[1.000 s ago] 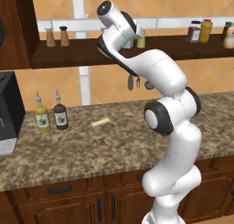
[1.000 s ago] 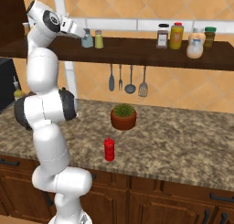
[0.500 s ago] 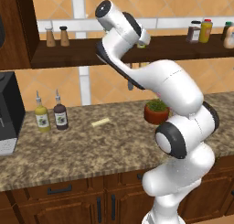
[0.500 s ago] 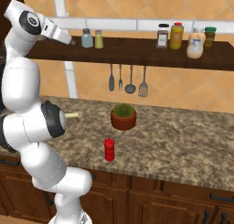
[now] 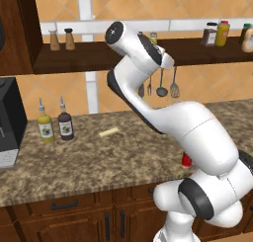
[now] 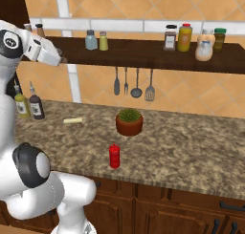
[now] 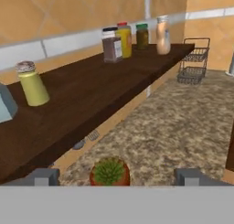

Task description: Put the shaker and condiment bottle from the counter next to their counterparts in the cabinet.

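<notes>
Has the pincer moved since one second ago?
Yes. In the right base view the pincer has drawn back leftward along the shelf, away from the blue-grey shaker standing there.

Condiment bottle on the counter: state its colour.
All red, cap included; the condiment bottle shows best in the right base view.

Orange tiled wall (image 6: 191, 99), granite counter (image 6: 191, 147)

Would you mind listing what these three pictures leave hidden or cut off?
- The condiment bottle: left base view, mostly hidden behind the arm.
- The shaker: hand view, cut by the left edge.
- The gripper: hand view, only fingertips show, with nothing between them.
- Jar labels on the cabinet: too small to read.
</notes>
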